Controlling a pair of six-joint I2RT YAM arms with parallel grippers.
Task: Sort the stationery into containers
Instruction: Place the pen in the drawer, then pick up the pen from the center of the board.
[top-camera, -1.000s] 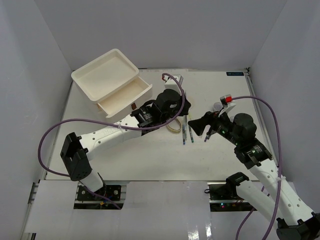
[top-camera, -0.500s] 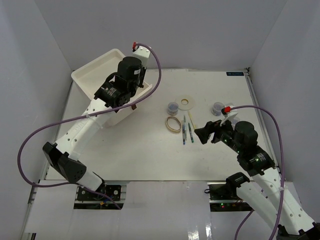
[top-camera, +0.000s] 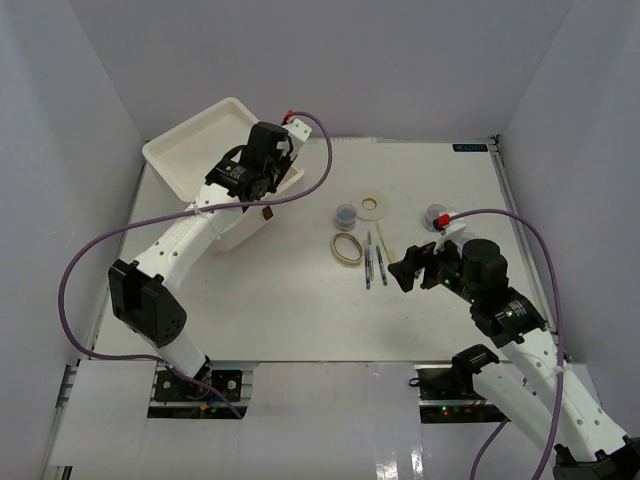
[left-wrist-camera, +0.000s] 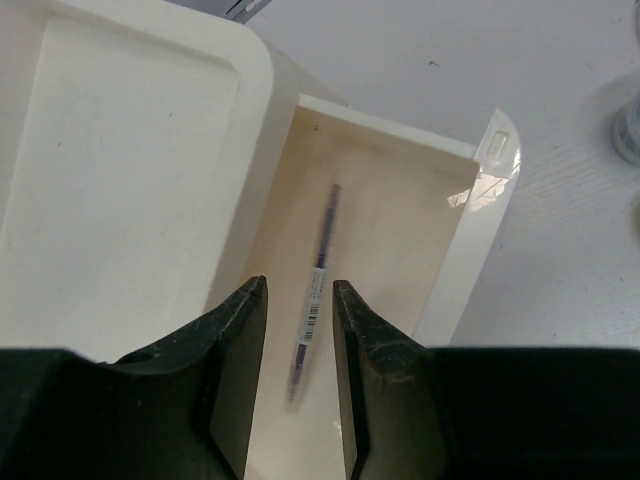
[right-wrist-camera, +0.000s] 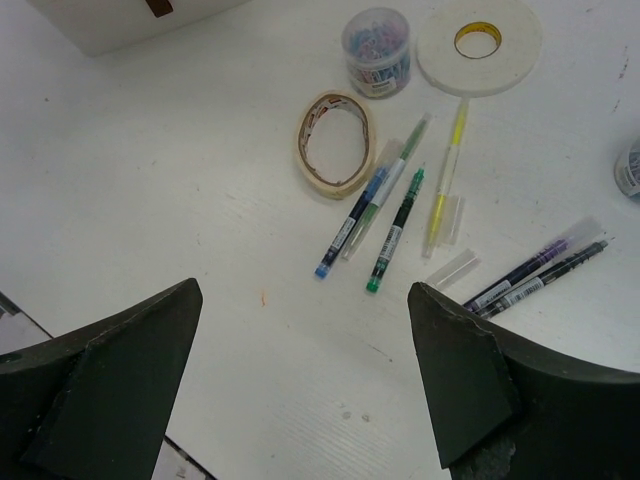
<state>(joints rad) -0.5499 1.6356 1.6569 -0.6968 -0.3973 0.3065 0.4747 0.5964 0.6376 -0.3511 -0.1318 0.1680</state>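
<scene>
one pen (left-wrist-camera: 316, 285) lies lengthwise along the open drawer (left-wrist-camera: 392, 250).

The left arm (top-camera: 185, 240) and right arm (top-camera: 530, 400) are white tubes joined by chunky black motor housings (top-camera: 148, 305). A purple cable (top-camera: 70, 285) trails along each. A small red cap (top-camera: 290, 115) sits near each wrist, and the left gripper (left-wrist-camera: 298, 288) has matte black, slightly scuffed fingers (left-wrist-camera: 235, 350).

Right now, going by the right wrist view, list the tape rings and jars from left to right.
beige tape ring → clear jar → white tape ring → second jar, cut off by the right edge.
</scene>
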